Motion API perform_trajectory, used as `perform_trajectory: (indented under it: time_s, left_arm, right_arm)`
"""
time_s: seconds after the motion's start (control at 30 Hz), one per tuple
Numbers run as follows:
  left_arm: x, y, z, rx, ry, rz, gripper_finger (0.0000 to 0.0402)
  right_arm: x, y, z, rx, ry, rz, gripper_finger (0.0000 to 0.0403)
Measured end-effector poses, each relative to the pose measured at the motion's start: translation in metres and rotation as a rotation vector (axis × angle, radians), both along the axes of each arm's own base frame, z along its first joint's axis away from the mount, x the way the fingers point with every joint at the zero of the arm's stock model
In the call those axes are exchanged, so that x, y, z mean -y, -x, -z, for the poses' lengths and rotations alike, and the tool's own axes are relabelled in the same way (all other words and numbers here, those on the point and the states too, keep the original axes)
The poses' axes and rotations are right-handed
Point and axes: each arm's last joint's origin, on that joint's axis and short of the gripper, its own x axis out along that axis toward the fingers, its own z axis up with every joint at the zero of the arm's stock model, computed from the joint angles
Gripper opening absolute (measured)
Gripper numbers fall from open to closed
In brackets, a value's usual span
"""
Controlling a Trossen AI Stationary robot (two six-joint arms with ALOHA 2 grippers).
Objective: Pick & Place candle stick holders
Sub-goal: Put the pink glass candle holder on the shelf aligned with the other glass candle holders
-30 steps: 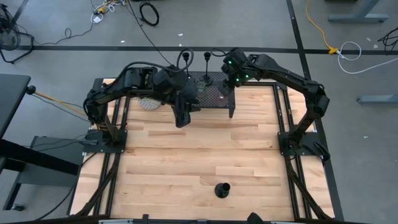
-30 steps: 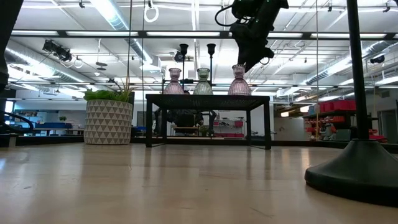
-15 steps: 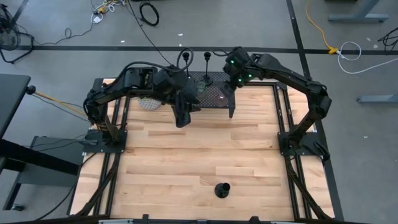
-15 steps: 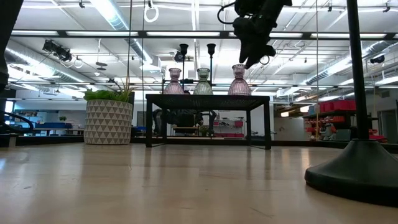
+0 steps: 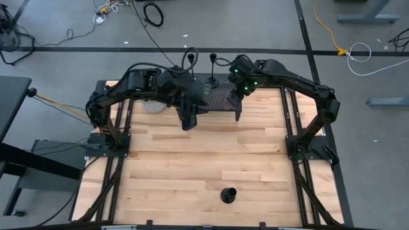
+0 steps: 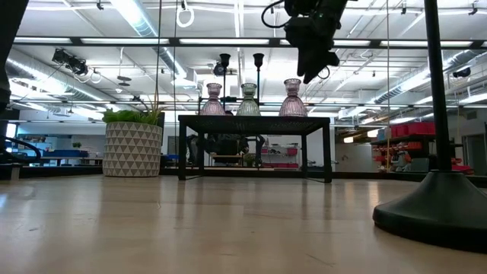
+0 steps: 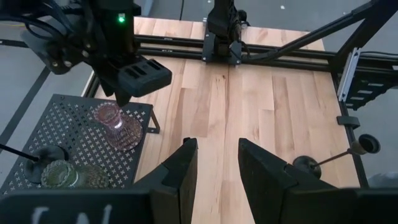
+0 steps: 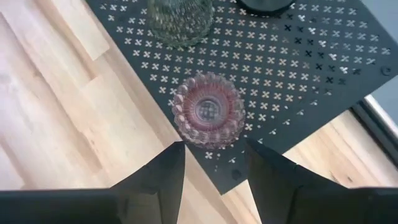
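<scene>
Right gripper (image 8: 211,163): you have it hanging above the pinkish glass cup (image 8: 208,111) at the right end of the black mesh rack (image 8: 298,68); its fingers are spread, with nothing between them, and the cup stands clear below them. In the low view it sits near the top of the frame, just right of centre (image 6: 312,72), above that cup (image 6: 292,97).
Left gripper (image 7: 214,163): yours waits at the rack's front edge, above the bare wooden table (image 7: 261,93); its fingers are parted and empty.
Glass cups: in the low view all three stand in a row on the rack top, at mid-frame: a second pinkish cup (image 6: 213,100) on the left, the olive cup (image 6: 248,100) in the middle, the one under your right gripper on the right.
Black stems: two rise behind the cups (image 6: 224,72) (image 6: 258,72); a third stands alone at lower centre of the high view (image 5: 228,193).
Plant in white pot (image 6: 134,144): left of the rack in the low view.
</scene>
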Motion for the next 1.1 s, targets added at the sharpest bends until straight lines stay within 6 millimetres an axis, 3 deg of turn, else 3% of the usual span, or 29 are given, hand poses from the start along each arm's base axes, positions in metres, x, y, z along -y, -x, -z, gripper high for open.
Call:
perform_trajectory:
  time_s: [0.47,0.73,1.1]
  left_arm:
    - [0.000,0.000,0.000,0.000,0.000,0.000,0.0119]
    - [0.000,0.000,0.000,-0.001,0.000,0.000,0.0119]
    - [0.000,0.000,0.000,-0.001,0.000,0.000,0.0119]
  right_arm:
    - [-0.018,-0.008,0.000,-0.029,0.059,0.012,0.0165]
    - [-0.016,-0.012,-0.002,-0.003,0.118,0.053,0.0165]
    - [-0.017,-0.013,-0.002,0.020,0.076,0.060,0.0165]
